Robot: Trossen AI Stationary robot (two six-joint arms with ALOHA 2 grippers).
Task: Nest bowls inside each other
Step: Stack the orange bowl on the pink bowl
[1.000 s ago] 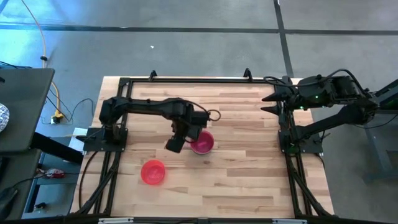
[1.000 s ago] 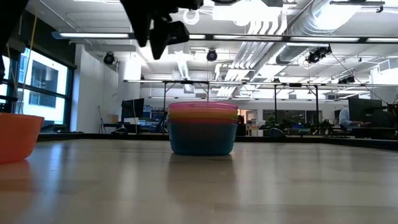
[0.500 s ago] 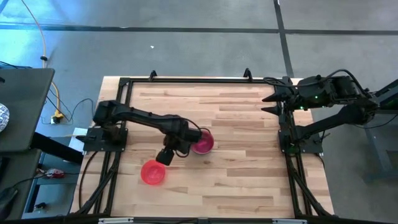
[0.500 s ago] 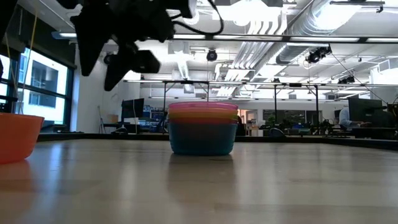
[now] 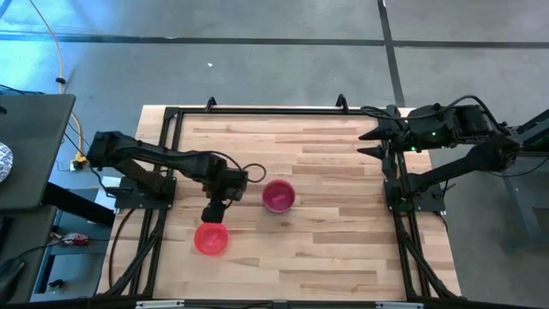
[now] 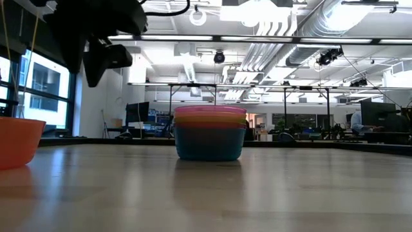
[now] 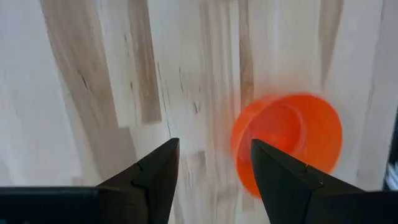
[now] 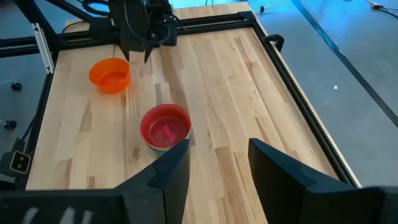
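Observation:
A stack of nested bowls (image 5: 278, 196) stands upright on its base at the table's middle, with a pink bowl on top and a teal blue one at the bottom (image 6: 210, 143). It also shows in the right wrist view (image 8: 165, 127). A single red bowl (image 5: 211, 238) stands upright near the front left (image 6: 16, 142) (image 7: 286, 140) (image 8: 110, 73). My left gripper (image 5: 214, 210) (image 7: 214, 168) is open and empty, in the air just beyond the red bowl's far side. My right gripper (image 5: 371, 143) (image 8: 217, 162) is open and empty at the table's far right edge.
A black metal frame (image 5: 257, 110) runs around the wooden tabletop (image 5: 326, 240). Bare wood lies between the stack and the right edge and along the near side.
My left gripper has gone from beside the stack toward the table's left and near edges, and now hangs by the red bowl. The stack and the red bowl have stayed where they were.

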